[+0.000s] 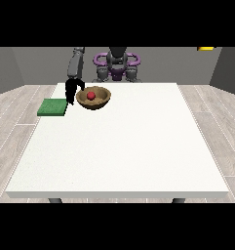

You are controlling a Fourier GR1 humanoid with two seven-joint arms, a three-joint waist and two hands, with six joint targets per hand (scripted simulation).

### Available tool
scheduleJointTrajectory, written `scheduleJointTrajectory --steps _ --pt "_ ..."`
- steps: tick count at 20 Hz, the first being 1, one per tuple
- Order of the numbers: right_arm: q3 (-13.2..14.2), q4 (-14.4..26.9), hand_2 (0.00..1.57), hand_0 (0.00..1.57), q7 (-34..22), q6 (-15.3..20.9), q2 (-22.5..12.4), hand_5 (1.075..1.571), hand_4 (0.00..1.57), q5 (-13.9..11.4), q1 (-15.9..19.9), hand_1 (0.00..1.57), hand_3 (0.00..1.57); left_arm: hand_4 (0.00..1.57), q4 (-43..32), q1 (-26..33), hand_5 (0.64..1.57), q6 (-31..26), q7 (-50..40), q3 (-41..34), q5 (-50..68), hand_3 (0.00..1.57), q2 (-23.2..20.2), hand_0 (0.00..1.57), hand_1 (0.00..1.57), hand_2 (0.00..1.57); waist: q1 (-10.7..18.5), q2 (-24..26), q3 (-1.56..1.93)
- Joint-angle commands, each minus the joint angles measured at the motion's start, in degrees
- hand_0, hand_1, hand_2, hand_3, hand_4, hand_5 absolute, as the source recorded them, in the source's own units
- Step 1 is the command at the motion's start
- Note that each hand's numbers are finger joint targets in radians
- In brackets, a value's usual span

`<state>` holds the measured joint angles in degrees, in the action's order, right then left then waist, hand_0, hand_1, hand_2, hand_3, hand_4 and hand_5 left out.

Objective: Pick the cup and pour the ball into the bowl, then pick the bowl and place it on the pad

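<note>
White tabletop (119, 146) carries a wooden bowl (93, 97) with the red ball (91, 95) inside. At the view's left, the robot hand (71, 91) curls onto the bowl's rim. Pouring looks done; next, carry the bowl to the green pad (52, 107) just beyond the robot hand.

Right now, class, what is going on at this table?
A humanoid robot stands behind a white table and reaches one arm down at the view's left. Its black hand is at the left rim of a brown bowl, though whether it grips the rim cannot be told. A red ball already lies in the bowl. A green pad lies just left of the hand, with the bowl not yet on it. Part of the yellow cup shows at the top right edge, and the other hand is out of sight.
</note>
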<state>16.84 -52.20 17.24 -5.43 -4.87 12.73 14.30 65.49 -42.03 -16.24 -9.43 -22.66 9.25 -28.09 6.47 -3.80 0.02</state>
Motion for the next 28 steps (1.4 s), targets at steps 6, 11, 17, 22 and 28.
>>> scheduleJointTrajectory --steps 6,11,17,22,28 --pt "1.96 13.74 0.0 0.0 10.98 -2.98 -3.22 1.552 0.51 -0.01 6.35 0.0 0.0 1.02 3.57 0.15 1.533 -1.44 -0.93 -2.83 5.3 0.0 -4.11 0.0 0.0 0.0 -0.25 -6.39 0.04" --pt "1.81 15.77 0.0 0.0 10.9 -0.98 -2.84 1.544 0.45 -0.01 7.03 0.0 0.0 1.01 5.1 3.7 1.542 -2.95 -0.93 -2.8 6.12 0.0 -5.14 0.0 0.0 0.0 0.57 -5.03 0.02" --pt "-0.23 16.15 0.0 0.0 12.86 0.08 -0.04 1.55 0.45 -1.09 7.36 0.0 0.0 1.02 4.67 4.08 1.537 -4.01 -0.24 -4.29 7.63 0.0 -7.32 0.0 0.0 0.0 0.12 -5.03 0.0" --pt "0.06 16.6 0.0 0.0 11.9 3.74 2.39 1.556 0.5 -0.35 8.87 0.0 0.0 1.02 3.31 4.61 1.543 -5.18 -1.25 -4.98 8.83 0.0 -9.09 0.0 0.0 0.0 -0.38 -4.69 0.01" --pt "0.31 19.8 1.57 1.57 8.69 11.93 -4.74 1.471 0.94 -5.81 1.24 1.57 1.57 1.03 5.2 2.3 1.529 -6.65 -1.45 -6.02 11.68 0.0 -9.53 0.0 0.0 0.0 2.74 -9.41 -0.03"
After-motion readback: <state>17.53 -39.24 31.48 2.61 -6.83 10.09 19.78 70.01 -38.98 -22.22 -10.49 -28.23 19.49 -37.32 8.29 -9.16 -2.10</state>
